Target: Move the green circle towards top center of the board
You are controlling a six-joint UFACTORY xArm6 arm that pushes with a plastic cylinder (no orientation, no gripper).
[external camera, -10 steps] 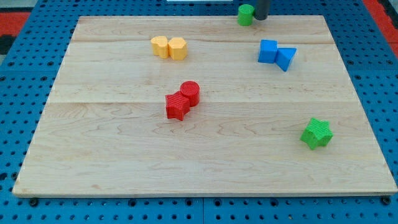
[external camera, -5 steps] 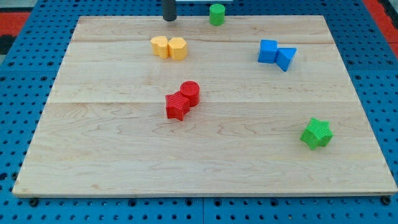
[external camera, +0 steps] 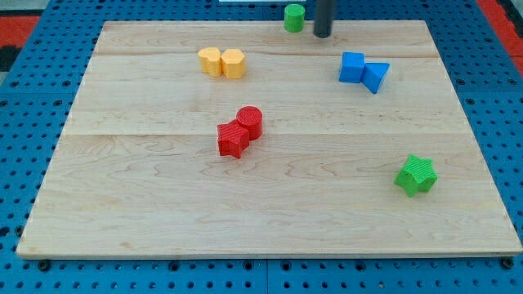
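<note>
Green circle at view's top edge of board, slightly right of centre, standing upright on flat base; round, so no long axis or facing direction to tell. My tip just beside it on view's right, slightly lower in view, small gap between, not touching as far as can be seen. Rod dark, straight, running up out of frame at top; plain end, nothing clamped or carried, no parts to spread or press together.

Elsewhere on board:
- Two yellow blocks touching side by side, upper left area; left one rounder, right one w/ angled sides, exact shapes hard to tell.
- Blue square block touching blue triangle, upper right, below and to right of tip, well apart from it.
- Red cylinder touching red star-like block, near board centre.
- Green star alone at lower right, well apart from everything else.

Board light wood, sitting on blue pegboard surface; red patches at top corners of view.
</note>
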